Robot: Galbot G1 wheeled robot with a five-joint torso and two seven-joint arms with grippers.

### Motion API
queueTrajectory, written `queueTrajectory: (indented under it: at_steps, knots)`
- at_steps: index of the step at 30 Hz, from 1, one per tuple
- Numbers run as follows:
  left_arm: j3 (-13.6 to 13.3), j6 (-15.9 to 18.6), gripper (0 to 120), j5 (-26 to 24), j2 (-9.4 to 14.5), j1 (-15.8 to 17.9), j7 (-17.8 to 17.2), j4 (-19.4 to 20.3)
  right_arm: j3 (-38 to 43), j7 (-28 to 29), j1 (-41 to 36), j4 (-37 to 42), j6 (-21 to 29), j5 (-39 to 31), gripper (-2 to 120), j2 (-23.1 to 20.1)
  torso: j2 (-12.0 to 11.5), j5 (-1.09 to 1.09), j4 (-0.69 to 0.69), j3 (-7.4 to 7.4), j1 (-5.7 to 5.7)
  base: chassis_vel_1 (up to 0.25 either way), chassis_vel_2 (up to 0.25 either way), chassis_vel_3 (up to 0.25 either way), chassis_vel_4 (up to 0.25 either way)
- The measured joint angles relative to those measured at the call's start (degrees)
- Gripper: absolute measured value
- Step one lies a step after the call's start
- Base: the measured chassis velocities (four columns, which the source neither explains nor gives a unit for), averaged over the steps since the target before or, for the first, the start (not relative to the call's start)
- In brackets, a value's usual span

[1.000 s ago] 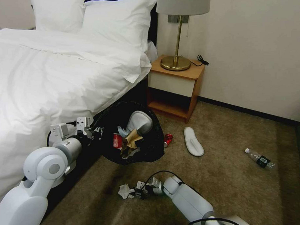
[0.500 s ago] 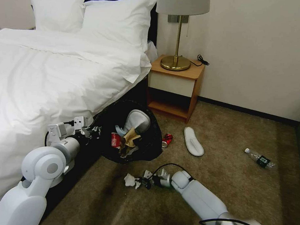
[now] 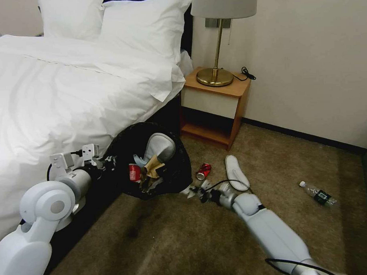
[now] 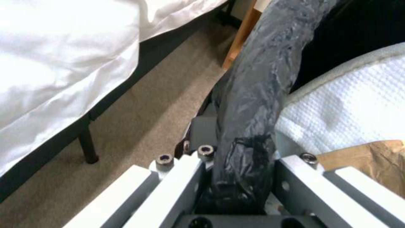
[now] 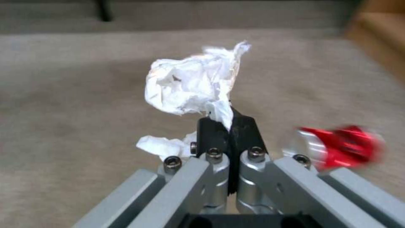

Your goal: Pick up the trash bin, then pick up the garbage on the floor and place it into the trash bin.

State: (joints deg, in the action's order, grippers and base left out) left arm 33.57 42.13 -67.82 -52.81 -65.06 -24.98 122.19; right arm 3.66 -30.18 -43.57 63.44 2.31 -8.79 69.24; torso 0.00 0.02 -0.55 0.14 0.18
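The trash bin (image 3: 172, 170), lined with a glossy black bag, hangs tilted beside the bed. My left gripper (image 3: 109, 160) is shut on its rim (image 4: 261, 79), with the bag pinched between the fingers (image 4: 242, 164). Inside lie a white slipper (image 3: 159, 145), a red can (image 3: 134, 172) and brown crumpled paper (image 3: 153, 166). My right gripper (image 3: 195, 191) is shut on a white tissue (image 5: 194, 82), low by the bin's right side, above the carpet. Garbage on the floor: a red can (image 3: 203, 171), a white slipper (image 3: 237, 172) and a clear bottle (image 3: 318, 193).
The bed (image 3: 49, 98) with white bedding lies to the left of the bin. A wooden nightstand (image 3: 214, 108) with a brass lamp (image 3: 216, 76) stands against the wall behind. Brown carpet (image 3: 175, 242) stretches open in front.
My right gripper lifted the tissue off the carpet and carried it right and farther away, to the bin's right side. The left arm and the bin shifted slightly left.
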Motion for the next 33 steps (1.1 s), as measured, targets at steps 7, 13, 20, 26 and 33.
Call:
queueTrajectory:
  at_steps: [7, 13, 20, 26, 33]
  knots:
    - [0.39, 0.0, 2, -2.57, 0.3, -0.04, -0.96, 0.93, 5.24, 4.41, -0.41, 2.15, 2.68, -0.18, 0, -5.53, 0.0, 0.0, -0.04, 0.0, 0.0, 0.0, 0.0, 0.0, 0.0]
    - [0.9, 0.0, 2, -2.86, 0.67, -0.81, -0.92, 0.89, 9.59, 7.14, 0.05, 5.18, 4.19, -2.31, 0, -7.93, 0.0, -0.01, -0.01, 0.0, 0.0, 0.0, 0.0, 0.0, 0.0]
    - [-1.03, 0.0, 2, -2.85, 0.53, -1.01, -0.95, -0.85, 13.5, 8.47, -0.2, 14.75, 6.56, -8.32, 0, -12.51, 0.0, -0.04, -0.03, 0.0, 0.0, 0.0, 0.0, 0.0, 0.0]
    - [-2.87, 0.0, 2, -2.6, 0.43, -0.94, -2.37, -2.09, 12.68, 8.56, 1.45, 23.47, 9.34, -14.93, 0, -15.23, 0.0, -0.03, 0.0, 0.0, 0.0, 0.0, 0.0, 0.0, 0.0]
    - [-6.6, 0.0, 2, -1.78, -0.34, 1.87, -3.64, -4.84, 10.06, 9.01, -0.29, 39.19, 14.46, -20.66, 0, -19.34, 0.0, 0.0, -0.03, 0.0, 0.0, 0.0, 0.0, 0.0, 0.0]
